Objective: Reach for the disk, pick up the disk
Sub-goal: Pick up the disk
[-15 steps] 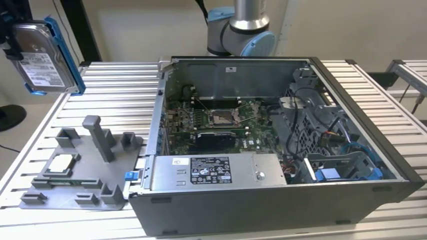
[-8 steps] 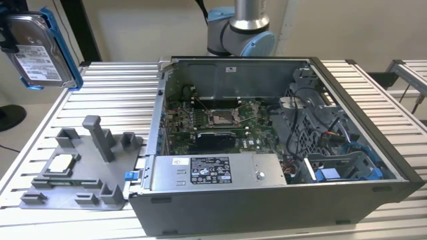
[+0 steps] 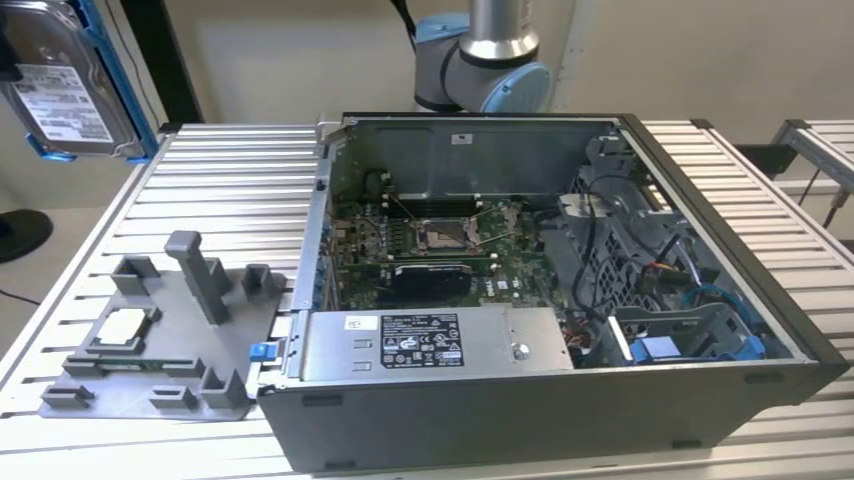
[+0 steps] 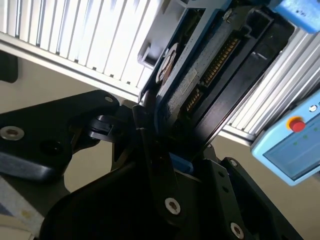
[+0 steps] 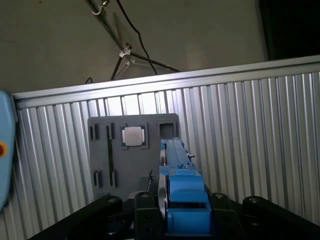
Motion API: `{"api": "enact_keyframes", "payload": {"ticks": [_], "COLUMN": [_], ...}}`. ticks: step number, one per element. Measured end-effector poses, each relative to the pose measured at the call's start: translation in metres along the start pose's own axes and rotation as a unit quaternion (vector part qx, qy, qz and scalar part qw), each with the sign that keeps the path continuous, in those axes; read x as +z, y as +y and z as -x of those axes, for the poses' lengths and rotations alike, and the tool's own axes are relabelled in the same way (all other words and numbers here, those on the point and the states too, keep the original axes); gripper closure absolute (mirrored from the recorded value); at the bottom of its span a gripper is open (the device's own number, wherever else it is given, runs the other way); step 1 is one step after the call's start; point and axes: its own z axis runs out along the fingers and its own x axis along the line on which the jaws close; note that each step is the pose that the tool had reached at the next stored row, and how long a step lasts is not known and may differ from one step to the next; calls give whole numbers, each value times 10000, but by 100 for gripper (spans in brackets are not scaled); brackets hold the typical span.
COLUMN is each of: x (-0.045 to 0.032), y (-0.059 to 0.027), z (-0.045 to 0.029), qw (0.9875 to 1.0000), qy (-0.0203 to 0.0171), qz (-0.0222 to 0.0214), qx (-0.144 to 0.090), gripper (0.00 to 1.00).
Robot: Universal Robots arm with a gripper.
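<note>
A plain cream-coloured wall (image 3: 294,50) stands behind the table of ribbed silver aluminium slats (image 3: 227,170), and in the first wrist view a dull grey-brown floor (image 5: 210,30) (with thin metal tripod legs (image 5: 129,54) on it) lies beyond the table's edge.

The computer case (image 3: 534,430) sits on the table (image 3: 227,190) toward the exterior view's right, the tray (image 3: 174,330) beside it, a chip (image 3: 123,325) in the tray. I hold the disk (image 3: 67,90) above the table's far corner at that view's left.

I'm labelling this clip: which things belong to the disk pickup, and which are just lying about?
Job: disk, held aloft; hand, shut on it.
Lying about: open computer case, power-supply box, grey fixture, square chip.
</note>
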Motion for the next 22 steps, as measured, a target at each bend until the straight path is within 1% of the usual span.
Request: {"api": "enact_keyframes", "payload": {"ticks": [7, 13, 16, 22], "x": [-150, -155, -154, -154], "y": [0, -13, -75, -229], "z": [2, 3, 13, 35], "qw": [10000, 10000, 10000, 10000], "qy": [1, 1, 1, 1], "qz": [0, 0, 1, 3], "qx": [-1, -1, -1, -1], "gripper": [100, 100, 100, 100]}}
